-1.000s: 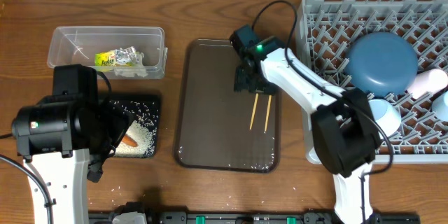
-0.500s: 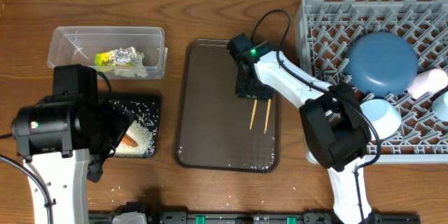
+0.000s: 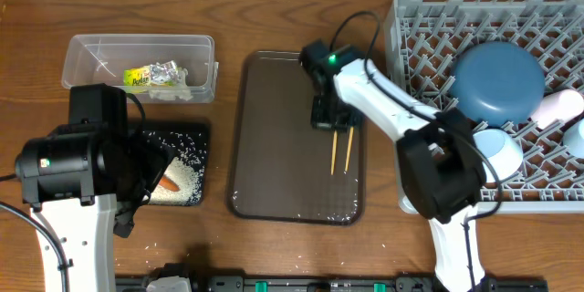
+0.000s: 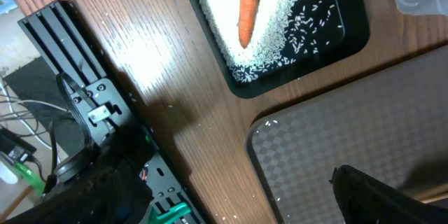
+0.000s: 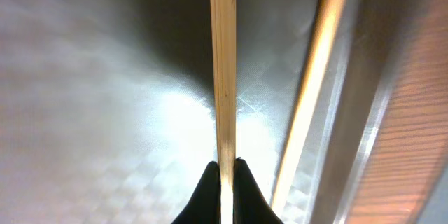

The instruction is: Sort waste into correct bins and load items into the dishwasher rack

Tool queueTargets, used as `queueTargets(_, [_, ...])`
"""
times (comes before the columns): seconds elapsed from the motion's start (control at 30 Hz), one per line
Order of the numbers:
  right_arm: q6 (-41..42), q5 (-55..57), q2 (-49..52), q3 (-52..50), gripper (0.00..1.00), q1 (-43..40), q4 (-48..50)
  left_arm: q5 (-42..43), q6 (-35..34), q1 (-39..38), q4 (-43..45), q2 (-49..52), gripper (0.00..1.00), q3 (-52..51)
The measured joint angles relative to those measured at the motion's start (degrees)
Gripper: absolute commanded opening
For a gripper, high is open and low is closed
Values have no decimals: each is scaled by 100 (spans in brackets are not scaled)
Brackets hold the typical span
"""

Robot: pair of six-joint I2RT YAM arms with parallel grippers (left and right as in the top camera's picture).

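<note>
My right gripper [image 3: 328, 117] is down on the brown tray [image 3: 274, 137], shut on one thin wooden chopstick [image 5: 223, 77]. Its dark fingertips [image 5: 207, 189] pinch the stick's middle. The second chopstick [image 5: 316, 91] lies loose beside it, and both chopsticks [image 3: 341, 151] point toward the tray's front. My left gripper [image 4: 224, 199] hangs open over the table edge beside the black tray [image 4: 353, 31], which holds rice [image 4: 231, 38] and a carrot [image 4: 250, 3]. The clear tub [image 3: 91, 59] holds the snack wrapper [image 3: 151, 76] and tissue [image 3: 172, 92].
The grey dishwasher rack [image 3: 429, 18] at the right holds the dark blue bowl [image 3: 497, 82], a light blue bowl [image 3: 502, 151], a white cup [image 3: 558, 108] and a light blue cup [image 3: 577, 137]. Stray rice grains [image 3: 151, 248] dot the table near the front.
My right gripper has closed on one chopstick at the tray's right side, and the chopsticks have shifted slightly. The left arm has not moved.
</note>
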Motion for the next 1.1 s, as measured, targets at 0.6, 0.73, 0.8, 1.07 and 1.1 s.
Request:
queueTargets(0.6, [-3042,4,-1545,501,1,-2225,-177,0,0,0,0,0,98,0])
queueTargets(0.73, [-3169,4,-1469,164,5,-2374,144,0,2,0,0,-2,98,0])
queueTargets(0.8, [-3182,-4,-1460,68,27,-2413,197,0,0,0,0,-2,98,0])
queueTargets(1.07, [-3239,4,-1458,28,78,-2457,116,0,2,2,0,-2,98,0])
queueTargets(1.1, [-3215,2,-1458,28,78,-2457,79,0,2,0,0,-2,98,0])
